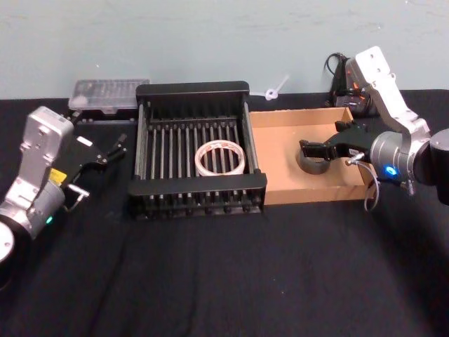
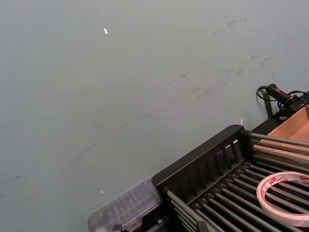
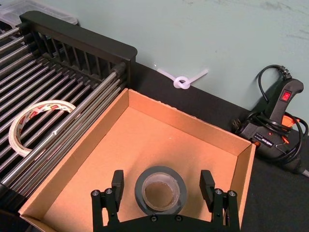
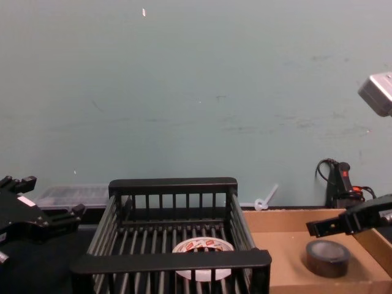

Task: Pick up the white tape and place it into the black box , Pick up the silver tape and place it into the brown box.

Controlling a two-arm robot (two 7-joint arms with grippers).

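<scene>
The white tape (image 1: 220,159) (image 2: 285,198) (image 3: 41,123) (image 4: 203,248) lies flat on the slatted floor of the black box (image 1: 193,90) (image 2: 198,162) (image 3: 82,34) (image 4: 171,184). To its right, the silver tape (image 1: 313,164) (image 3: 161,190) (image 4: 327,257) rests on the floor of the brown box (image 1: 280,161) (image 3: 135,140) (image 4: 282,254). My right gripper (image 1: 323,140) (image 3: 161,181) (image 4: 346,222) hovers just above the silver roll, open, one finger on each side and apart from it. At the left of the crate, my left gripper (image 1: 112,149) (image 4: 49,196) is open and holds nothing.
A clear plastic case (image 1: 109,95) (image 2: 125,208) (image 4: 67,195) lies behind the crate's left corner. A black and orange glue gun (image 1: 344,84) (image 3: 275,121) (image 4: 340,184) with its cord sits behind the cardboard box. A white knotted tie (image 1: 273,90) (image 3: 182,81) lies by the wall.
</scene>
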